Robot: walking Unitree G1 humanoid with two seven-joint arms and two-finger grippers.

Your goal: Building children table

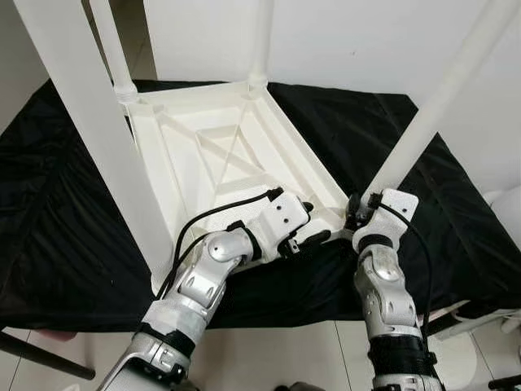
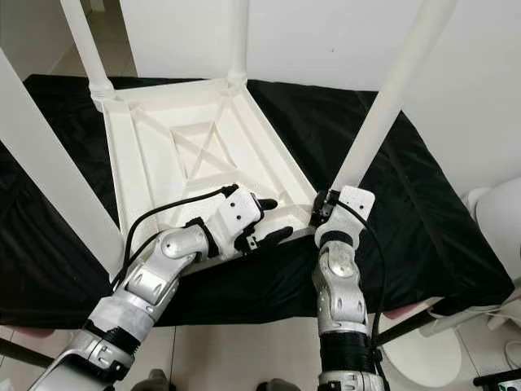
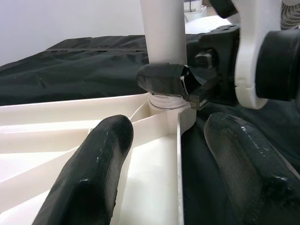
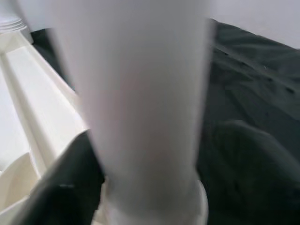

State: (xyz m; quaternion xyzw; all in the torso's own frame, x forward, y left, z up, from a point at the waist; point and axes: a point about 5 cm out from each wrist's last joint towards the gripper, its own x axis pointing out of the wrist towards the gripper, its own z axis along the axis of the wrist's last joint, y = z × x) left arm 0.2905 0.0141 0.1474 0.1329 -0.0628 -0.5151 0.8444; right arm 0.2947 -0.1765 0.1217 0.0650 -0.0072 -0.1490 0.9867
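Observation:
A white plastic children's table lies upside down on a black cloth, its legs pointing up. My right gripper is shut on the base of the near right leg, just above its corner socket. The right wrist view has this leg close up between dark fingers. My left gripper is open beside that corner. It straddles the table's near rim, one finger inside the frame and the other over the cloth.
The other legs stand at the near left, far left and far right. The black cloth covers a low platform against a white wall. White objects sit at the right, over tiled floor.

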